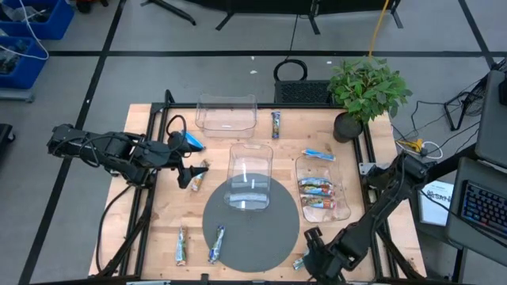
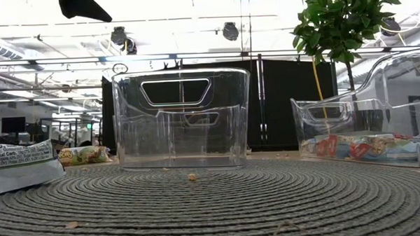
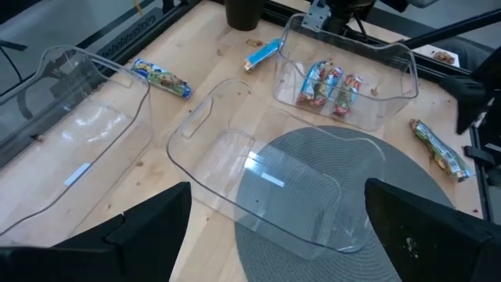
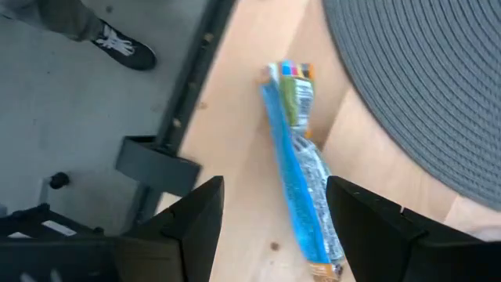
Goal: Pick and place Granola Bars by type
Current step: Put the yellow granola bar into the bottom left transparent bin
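Observation:
Granola bars lie scattered on the wooden table. My right gripper (image 4: 274, 227) is open at the near edge, its fingers standing on either side of a blue-and-tan bar (image 4: 301, 196) that lies flat on the wood beside the grey mat; the same bar (image 1: 299, 262) shows in the high view. My left gripper (image 1: 187, 169) is open and raised over the table's left part, next to a tan bar (image 1: 199, 176) and a blue bar (image 1: 190, 141). Nothing shows between its fingers in the left wrist view. Other bars lie at the near left (image 1: 181, 246), on the mat (image 1: 215, 244) and at the far side (image 1: 276, 124).
Three clear bins stand here: one at the far side (image 1: 226, 113), one in the middle (image 1: 250, 176) partly on the round grey mat (image 1: 261, 237), one on the right (image 1: 342, 207) holding several bars (image 3: 329, 84). Another bar (image 1: 318, 155) lies beside it. A potted plant (image 1: 366, 89) stands at the far right corner.

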`<action>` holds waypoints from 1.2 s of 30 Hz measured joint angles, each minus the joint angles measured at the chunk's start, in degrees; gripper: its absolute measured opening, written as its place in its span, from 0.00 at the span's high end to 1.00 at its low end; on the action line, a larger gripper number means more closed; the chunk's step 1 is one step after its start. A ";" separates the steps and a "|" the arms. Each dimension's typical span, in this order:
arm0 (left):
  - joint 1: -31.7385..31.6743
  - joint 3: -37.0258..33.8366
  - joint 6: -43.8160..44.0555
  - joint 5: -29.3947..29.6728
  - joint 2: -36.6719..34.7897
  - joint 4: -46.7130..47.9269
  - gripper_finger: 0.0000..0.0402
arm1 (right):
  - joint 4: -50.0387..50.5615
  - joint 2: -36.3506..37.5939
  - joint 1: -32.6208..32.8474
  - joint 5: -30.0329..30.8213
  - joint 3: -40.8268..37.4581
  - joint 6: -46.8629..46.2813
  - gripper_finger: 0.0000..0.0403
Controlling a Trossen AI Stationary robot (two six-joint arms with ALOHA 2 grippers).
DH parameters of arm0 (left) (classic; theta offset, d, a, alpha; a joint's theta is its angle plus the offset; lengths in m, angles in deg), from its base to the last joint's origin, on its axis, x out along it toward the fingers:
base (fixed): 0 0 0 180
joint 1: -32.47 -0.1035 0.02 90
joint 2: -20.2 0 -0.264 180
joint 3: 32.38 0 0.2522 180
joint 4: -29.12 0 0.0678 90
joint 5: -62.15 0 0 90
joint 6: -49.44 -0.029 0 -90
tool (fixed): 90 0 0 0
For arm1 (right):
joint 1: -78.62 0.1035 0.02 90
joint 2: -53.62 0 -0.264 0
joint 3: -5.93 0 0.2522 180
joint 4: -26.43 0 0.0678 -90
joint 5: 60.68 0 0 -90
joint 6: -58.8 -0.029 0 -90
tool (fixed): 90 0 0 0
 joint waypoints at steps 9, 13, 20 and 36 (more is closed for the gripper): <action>0.01 0.00 -0.03 -1.17 0.01 0.00 0.05 | -2.70 0.00 -1.01 -3.13 -6.56 1.26 0.46; 0.00 0.00 -0.18 -1.30 0.01 0.00 0.05 | -4.47 -0.04 -1.18 -4.32 -9.47 0.45 0.46; 0.02 0.00 -0.46 -1.76 0.01 0.00 0.05 | -4.45 -0.02 -3.93 -4.45 -11.28 0.69 0.46; 0.00 0.00 -0.52 -1.76 0.01 0.00 0.05 | -7.79 0.00 -5.72 -2.78 -14.03 0.91 0.46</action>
